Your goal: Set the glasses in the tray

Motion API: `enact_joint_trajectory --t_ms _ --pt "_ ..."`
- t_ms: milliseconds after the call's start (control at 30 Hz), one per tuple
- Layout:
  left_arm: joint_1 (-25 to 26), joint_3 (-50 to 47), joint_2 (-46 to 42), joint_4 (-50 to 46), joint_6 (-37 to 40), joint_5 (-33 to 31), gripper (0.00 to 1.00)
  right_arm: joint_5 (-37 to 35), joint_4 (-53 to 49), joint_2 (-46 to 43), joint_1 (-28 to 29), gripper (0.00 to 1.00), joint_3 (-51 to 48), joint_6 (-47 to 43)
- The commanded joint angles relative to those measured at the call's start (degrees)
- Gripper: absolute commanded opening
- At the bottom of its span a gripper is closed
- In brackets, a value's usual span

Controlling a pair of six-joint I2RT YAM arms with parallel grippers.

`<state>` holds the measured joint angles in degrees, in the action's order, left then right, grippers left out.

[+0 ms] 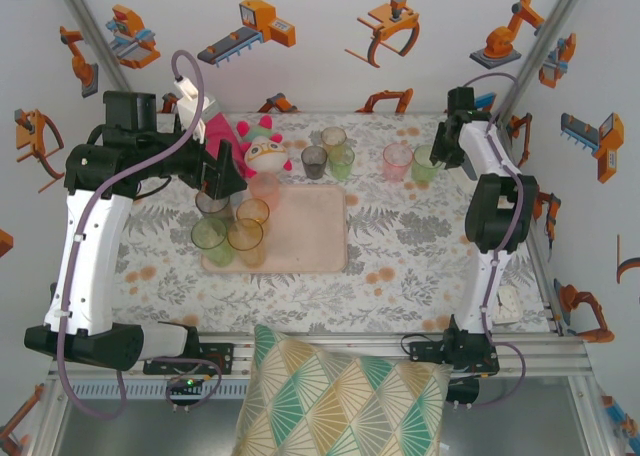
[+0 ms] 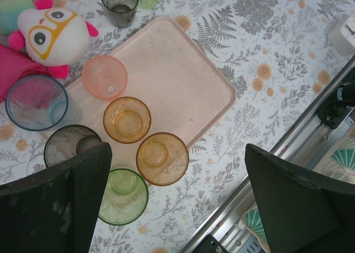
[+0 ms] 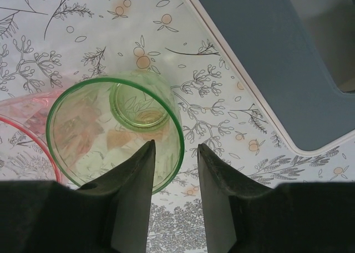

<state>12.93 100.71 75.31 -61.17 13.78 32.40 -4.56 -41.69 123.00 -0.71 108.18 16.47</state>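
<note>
The beige-pink tray (image 1: 305, 236) lies flat mid-table. A peach tumbler (image 2: 104, 76) and two amber tumblers (image 2: 127, 119) stand upright on its left part. A blue tumbler (image 2: 36, 102), a grey tumbler (image 2: 69, 145) and a green tumbler (image 2: 122, 196) crowd its left edge. Five far tumblers (image 1: 342, 162) stand upright on the cloth beyond it.

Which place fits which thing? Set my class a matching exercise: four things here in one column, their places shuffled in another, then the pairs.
1 amber tumbler
2 far-right green tumbler
3 plush toy
4 patterned cushion

A at the near edge of the table, centred
B rim between the open jaws of the right gripper
C on the tray
D on the table, beyond the tray's far edge

Pairs: 1-C, 2-B, 3-D, 4-A
</note>
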Motion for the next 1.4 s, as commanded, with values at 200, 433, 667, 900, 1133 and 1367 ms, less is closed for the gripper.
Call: enact_joint_trajectory --t_ms 200,433,667,900,1133,1367 --pt "-0.37 -0.69 0.14 -0.18 0.23 0.95 0.97 -1.68 -1.54 1.85 -0.56 0.34 1.78 -1.32" --pt "-0.36 -0.69 0.19 -0.11 0.2 0.99 0.97 -1.46 -1.81 1.88 -0.59 0.3 1.95 -1.29" --pt "-0.43 -0.83 0.09 -0.09 0.23 0.82 0.97 -2.36 -2.49 1.85 -0.6 0.26 2.1 -1.43" --pt "-0.45 -1.01 -0.21 -0.04 0.28 0.45 0.97 -2.47 -2.73 1.65 -0.59 0.2 2.2 -1.58" --pt "-0.53 -0.8 -0.26 0.31 0.02 -0.63 0.97 -2.37 -3.09 1.38 -0.6 0.14 2.65 -1.98" --pt "-0.61 -0.17 -0.12 0.69 -0.65 -1.86 0.97 -2.12 -3.59 0.49 -0.59 0.1 3.2 -2.22"
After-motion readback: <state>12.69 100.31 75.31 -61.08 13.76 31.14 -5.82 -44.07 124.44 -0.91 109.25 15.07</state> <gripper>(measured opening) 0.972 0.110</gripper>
